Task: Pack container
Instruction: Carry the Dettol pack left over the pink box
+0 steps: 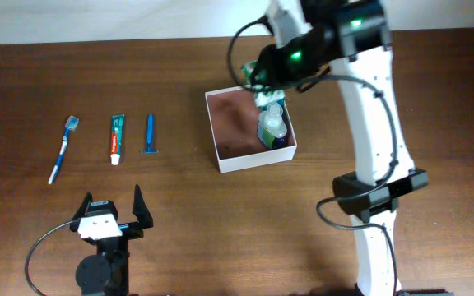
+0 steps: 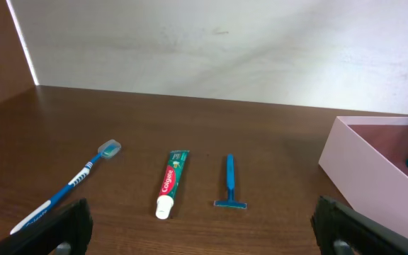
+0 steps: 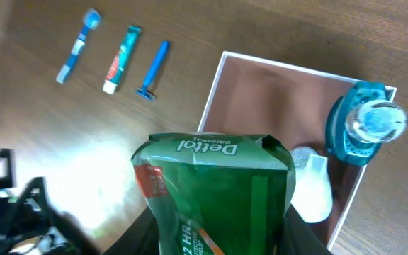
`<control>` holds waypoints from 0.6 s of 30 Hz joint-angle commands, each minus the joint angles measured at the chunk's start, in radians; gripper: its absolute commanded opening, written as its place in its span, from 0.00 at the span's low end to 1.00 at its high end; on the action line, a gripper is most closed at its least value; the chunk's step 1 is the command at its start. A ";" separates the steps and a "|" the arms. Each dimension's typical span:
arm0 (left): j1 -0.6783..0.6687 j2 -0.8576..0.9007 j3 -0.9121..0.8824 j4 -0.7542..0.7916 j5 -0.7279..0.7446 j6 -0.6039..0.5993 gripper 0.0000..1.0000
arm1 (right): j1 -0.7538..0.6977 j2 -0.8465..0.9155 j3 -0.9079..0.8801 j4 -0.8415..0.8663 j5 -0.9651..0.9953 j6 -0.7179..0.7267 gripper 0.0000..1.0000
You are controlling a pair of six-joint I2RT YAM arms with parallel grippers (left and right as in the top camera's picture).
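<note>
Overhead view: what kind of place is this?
Probably a robot lab bench: toothbrush, toothpaste and razor lined up on a wooden table, the right gripper with jaws shut on a Dettol pack over the container.

Green pack (image 3: 218,191), blue razor (image 1: 150,133), teal bottle (image 3: 363,124), white-walled pinkish-brown container (image 1: 257,161).

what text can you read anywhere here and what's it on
"Dettol ORIGINAL": green pack, upside down in the right wrist view.
"HR", digit before it unclear: same pack.
"Colgate": toothpaste tube.
Nothing readable on the bottle, toothbrush or razor.
</note>
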 commanded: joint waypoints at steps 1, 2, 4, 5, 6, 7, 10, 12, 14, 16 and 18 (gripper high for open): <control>0.000 -0.007 -0.008 0.001 -0.007 -0.010 0.99 | 0.066 -0.031 0.009 -0.003 0.200 0.035 0.32; 0.000 -0.007 -0.008 0.001 -0.007 -0.010 0.99 | 0.082 -0.029 0.005 -0.002 0.229 0.035 0.32; 0.000 -0.007 -0.008 0.001 -0.007 -0.010 0.99 | 0.117 -0.022 0.004 0.005 0.281 0.035 0.32; 0.000 -0.007 -0.008 0.001 -0.006 -0.010 0.99 | 0.136 -0.016 0.004 0.011 0.314 0.039 0.32; 0.000 -0.007 -0.008 0.001 -0.007 -0.010 0.99 | 0.148 -0.012 0.003 0.017 0.341 0.048 0.32; 0.000 -0.007 -0.008 0.001 -0.007 -0.010 0.99 | 0.160 -0.002 0.003 0.024 0.375 0.064 0.32; 0.000 -0.007 -0.008 0.001 -0.006 -0.010 0.99 | 0.188 0.023 0.003 0.041 0.438 0.087 0.32; 0.000 -0.007 -0.008 0.001 -0.007 -0.010 0.99 | 0.195 0.047 0.003 0.044 0.438 0.093 0.32; 0.000 -0.007 -0.008 0.001 -0.007 -0.010 0.99 | 0.200 0.074 0.003 0.043 0.437 0.115 0.32; 0.000 -0.007 -0.008 0.001 -0.007 -0.010 0.99 | 0.200 0.100 0.003 0.043 0.438 0.138 0.32; 0.000 -0.007 -0.008 0.001 -0.007 -0.010 0.99 | 0.200 0.119 0.003 0.044 0.437 0.140 0.32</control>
